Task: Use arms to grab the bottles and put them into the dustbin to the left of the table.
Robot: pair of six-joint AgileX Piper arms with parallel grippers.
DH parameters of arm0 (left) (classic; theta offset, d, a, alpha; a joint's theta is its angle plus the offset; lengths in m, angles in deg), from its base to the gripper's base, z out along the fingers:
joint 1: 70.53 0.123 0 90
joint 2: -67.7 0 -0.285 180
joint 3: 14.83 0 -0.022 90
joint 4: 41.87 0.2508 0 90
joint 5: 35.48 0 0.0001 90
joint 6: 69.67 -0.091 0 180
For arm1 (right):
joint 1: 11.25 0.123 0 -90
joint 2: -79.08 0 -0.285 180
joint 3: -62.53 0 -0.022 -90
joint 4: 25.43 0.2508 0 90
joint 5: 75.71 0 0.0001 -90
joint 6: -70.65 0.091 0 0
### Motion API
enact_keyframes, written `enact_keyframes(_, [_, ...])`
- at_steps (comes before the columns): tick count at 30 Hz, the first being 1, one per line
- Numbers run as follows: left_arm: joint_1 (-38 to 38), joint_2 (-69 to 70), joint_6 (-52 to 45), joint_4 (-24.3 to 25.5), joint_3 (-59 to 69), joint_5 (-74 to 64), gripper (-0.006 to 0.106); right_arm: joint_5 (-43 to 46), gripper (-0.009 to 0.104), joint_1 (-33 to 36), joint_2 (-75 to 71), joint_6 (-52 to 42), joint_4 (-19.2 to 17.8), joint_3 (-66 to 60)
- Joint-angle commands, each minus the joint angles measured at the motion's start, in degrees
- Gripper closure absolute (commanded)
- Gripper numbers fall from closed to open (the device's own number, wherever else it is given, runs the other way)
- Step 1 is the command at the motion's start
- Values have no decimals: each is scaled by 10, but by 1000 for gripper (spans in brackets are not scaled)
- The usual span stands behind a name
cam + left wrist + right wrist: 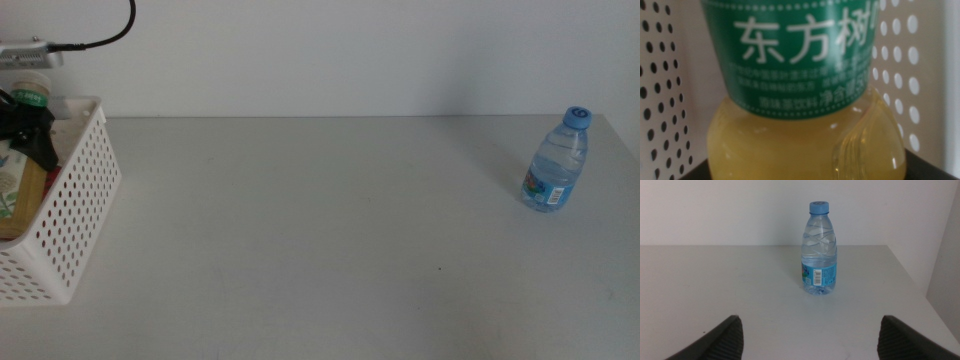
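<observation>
I judge I'm at the drop-off step for the tea bottle (22, 160): my left pincer (30, 130) is over the white perforated dustbin (75, 215) at the left edge of the surface (320, 220), pinching the bottle, which sits tilted inside the bin's walls. In the left wrist view the bottle fills the frame, yellow liquid below a green label with white characters, perforated wall behind it. The next move, as I read it, calls for letting go so the bottle settles in the bin, then lifting clear without catching the rim. My right pincer (810, 339) waits with jaws spread, aimed at the small clear water bottle (819, 250), upright, blue-capped, standing well apart at the far right of the surface. That one I judge to be next
</observation>
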Motion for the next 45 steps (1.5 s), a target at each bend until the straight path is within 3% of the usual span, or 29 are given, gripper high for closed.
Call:
enact_keyframes(1, [1, 23, 4, -21, -24, -34, 93, 47, 1, -3, -12, -6, -5, 5])
enact_keyframes(4, [1, 13, -14, -33, -24, -32, 77, 47, 1, -3, -12, -6, -5, 5])
enact_keyframes(12, [1, 14, -22, -53, -25, -40, 9, 47, 1, -3, -12, -6, -5, 5])
enact_keyframes(13, [1, 18, -14, -59, -25, -40, 7, 47, 1, -3, -12, -6, -5, 5])
enact_keyframes(21, [-12, 93, 35, -81, -25, -26, 7, 47, 1, -3, -12, -6, -5, 5])
enact_keyframes(33, [-107, 273, -8, -88, -6, 3, 7, 47, 1, -3, -12, -6, -5, 5])
enact_keyframes(45, [-295, 607, -7, -96, 411, 343, 7, 47, 1, -3, -12, -6, -5, 5])
